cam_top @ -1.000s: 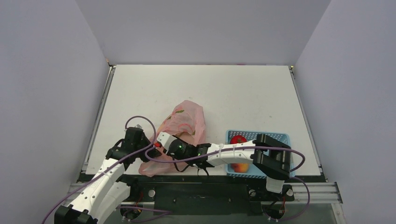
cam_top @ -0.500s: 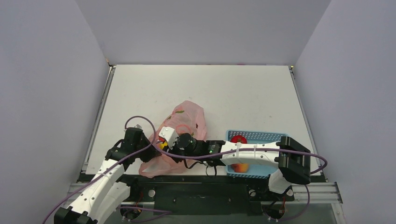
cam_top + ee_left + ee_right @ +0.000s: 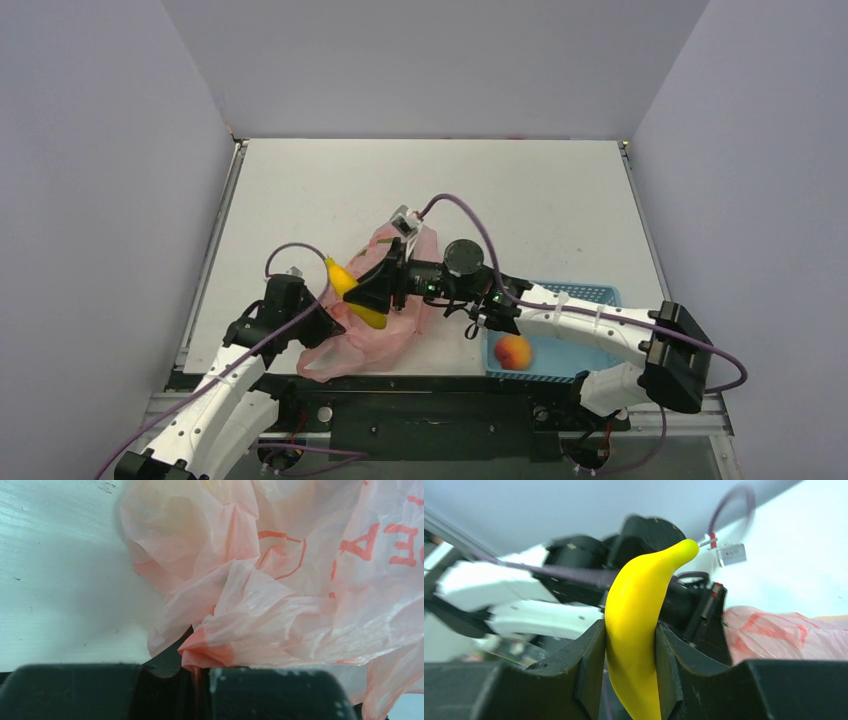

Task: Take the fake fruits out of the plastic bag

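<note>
My right gripper (image 3: 362, 296) is shut on a yellow banana (image 3: 350, 288) and holds it raised above the pink plastic bag (image 3: 395, 310). In the right wrist view the banana (image 3: 636, 625) stands clamped between both fingers (image 3: 591, 665), with the bag (image 3: 784, 635) below at the right. My left gripper (image 3: 318, 327) is shut on a fold of the bag's near-left edge; in the left wrist view the pink film (image 3: 280, 605) runs into the closed jaws (image 3: 197, 690). An orange-pink peach (image 3: 513, 351) lies in the blue basket (image 3: 590, 293). The tomato, the melon and the second banana are hidden.
The blue perforated basket sits at the near right, partly under my right arm (image 3: 590, 325). A purple cable (image 3: 470, 215) loops above the right wrist. The left arm (image 3: 225, 385) reaches in from the near left. White tabletop (image 3: 500, 190) extends behind the bag.
My right gripper has come up out of the bag with the banana and swung up and back. The right arm now covers the tomato in the basket. The left gripper keeps its hold.
</note>
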`<state>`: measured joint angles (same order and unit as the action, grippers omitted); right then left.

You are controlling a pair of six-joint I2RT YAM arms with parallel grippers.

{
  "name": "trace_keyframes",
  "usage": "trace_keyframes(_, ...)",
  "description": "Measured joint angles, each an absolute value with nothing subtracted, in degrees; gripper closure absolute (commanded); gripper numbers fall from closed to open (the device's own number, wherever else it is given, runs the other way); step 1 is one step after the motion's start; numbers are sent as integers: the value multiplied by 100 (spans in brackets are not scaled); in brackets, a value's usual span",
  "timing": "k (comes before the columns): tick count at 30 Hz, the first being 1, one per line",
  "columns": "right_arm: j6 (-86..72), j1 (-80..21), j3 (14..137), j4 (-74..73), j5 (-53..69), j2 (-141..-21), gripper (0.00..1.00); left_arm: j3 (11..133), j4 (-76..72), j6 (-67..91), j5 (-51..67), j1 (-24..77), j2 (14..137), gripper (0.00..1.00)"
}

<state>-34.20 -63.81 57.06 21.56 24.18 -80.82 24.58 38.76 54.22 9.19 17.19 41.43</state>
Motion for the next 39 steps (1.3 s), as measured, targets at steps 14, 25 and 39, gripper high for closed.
trace_keyframes(14, -3861, -5736, 5118, -821, 604, -4458, 100, 2458, 3874, 5422, 923, 1719, 4132, 100)
trace_keyframes(25, -5183, -4978, 5048, -5496, -3708, -3736, 100, 2458, 3835, 5422, 926, 1719, 4132, 100)
trace_keyframes(39, -5929, -3361, 4075, -5896, -3575, -5109, 100, 2458, 3900, 5428, 923, 1719, 3907, 100)
